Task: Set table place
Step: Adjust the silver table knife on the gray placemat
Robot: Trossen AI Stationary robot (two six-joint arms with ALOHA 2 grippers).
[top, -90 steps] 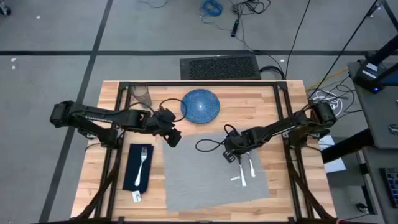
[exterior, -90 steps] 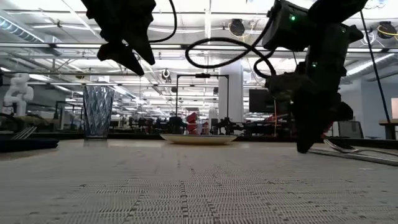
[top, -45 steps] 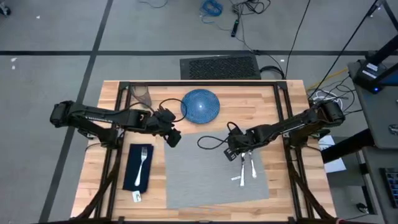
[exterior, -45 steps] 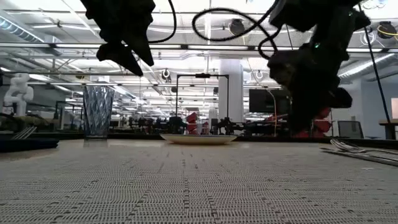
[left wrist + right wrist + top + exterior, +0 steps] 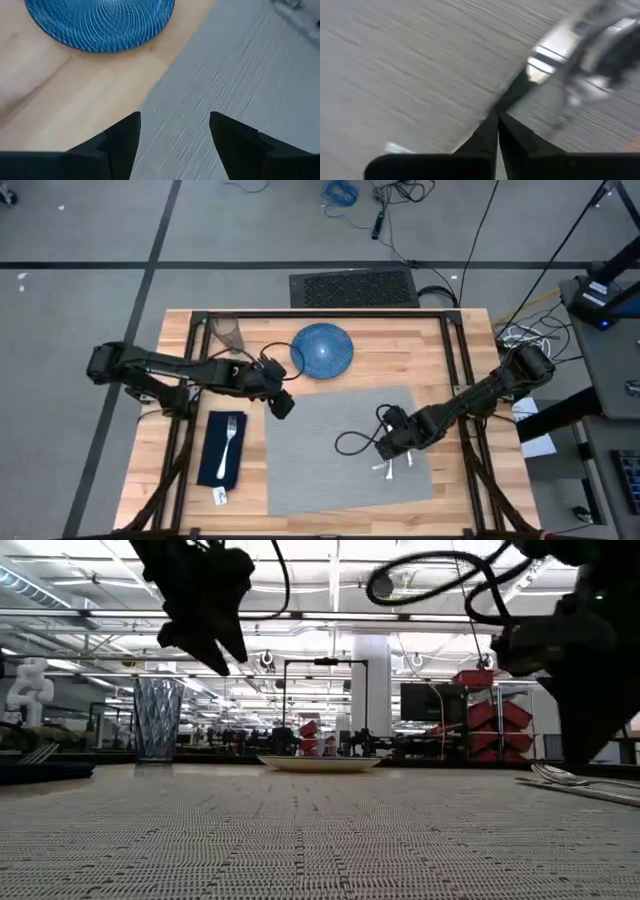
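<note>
- My right tool [image 5: 392, 442] sits low over the right part of the placemat [image 5: 320, 450], fingers pressed together with nothing between them, just beside the knife and spoon [image 5: 390, 465].
- Risk: the tool is close enough to the cutlery that a sideways drift could knock the two pieces askew or push them off the mat edge. Its loose cable loop hangs over the mat and could snag.
- My left tool [image 5: 174, 131] hovers with fingers spread and empty, above the mat's far left corner, near the blue plate [image 5: 322, 349].
- Risk: the plate is flat and shallow. A grasp on its rim may slip, or it may skid across the bench [image 5: 450, 350] instead of lifting.
- Plate carries nothing.
- Glass [image 5: 229, 333] stands upright at the far left of the bench, empty as far as I can tell.
- Fork [image 5: 230, 442] lies on the navy napkin [image 5: 212, 465], left of the mat.
</note>
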